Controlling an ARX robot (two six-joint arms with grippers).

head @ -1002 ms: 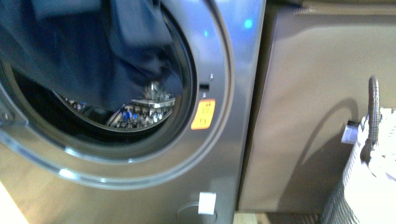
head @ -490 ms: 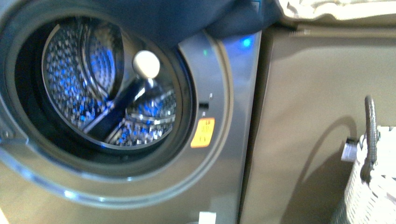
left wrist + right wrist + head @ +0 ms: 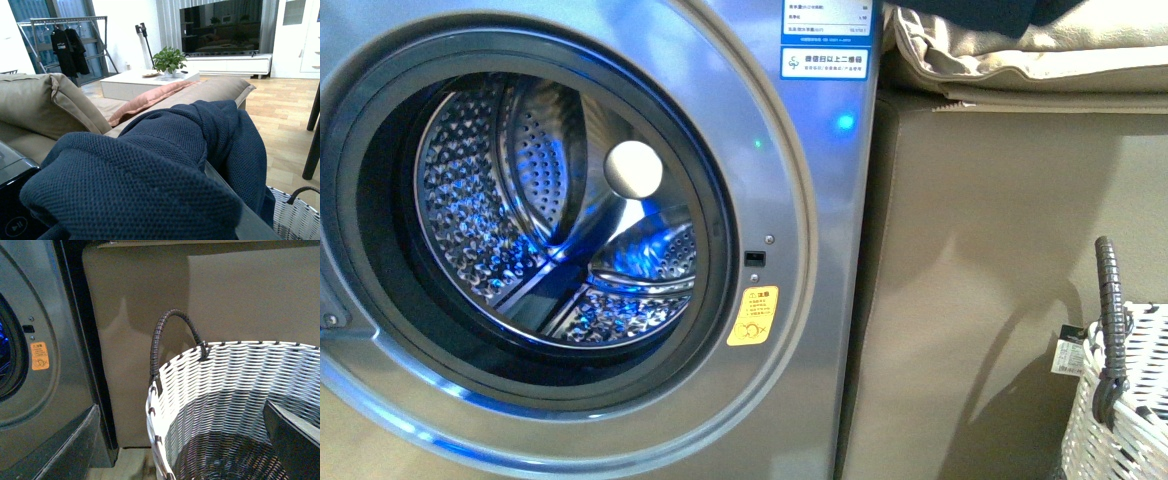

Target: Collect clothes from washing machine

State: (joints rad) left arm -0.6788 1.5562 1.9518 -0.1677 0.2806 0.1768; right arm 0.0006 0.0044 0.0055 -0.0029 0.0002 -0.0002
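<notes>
1. The washing machine point(image 3: 810, 250) now shows an empty drum point(image 3: 520, 210). A second ago the dark garment filled the mouth, and half a second ago only its edge crossed the top rim. Now bare perforated steel shows all round, so the pulling-out step looks done.
2. The clothes point(image 3: 150, 170) are outside the machine, bunched high beside the sofa point(image 3: 45, 105) in the left wrist view. In the front view only a dark sliver shows, at the top edge above the cushion.
3. The left fingers are buried under the cloth, so I cannot tell whether they are clamped. The garment being held aloft suggests they carry it.
4. The woven basket point(image 3: 235, 385) lies under the right arm, whose fingers point(image 3: 295, 440) are spread apart and empty over its opening. The remaining job is probably to carry the garment across and lower it in.
5. The front view itself has shifted. The orange sticker point(image 3: 753, 315) sits lower than before, and the white labels point(image 3: 825, 40) have come into sight at the top.
</notes>
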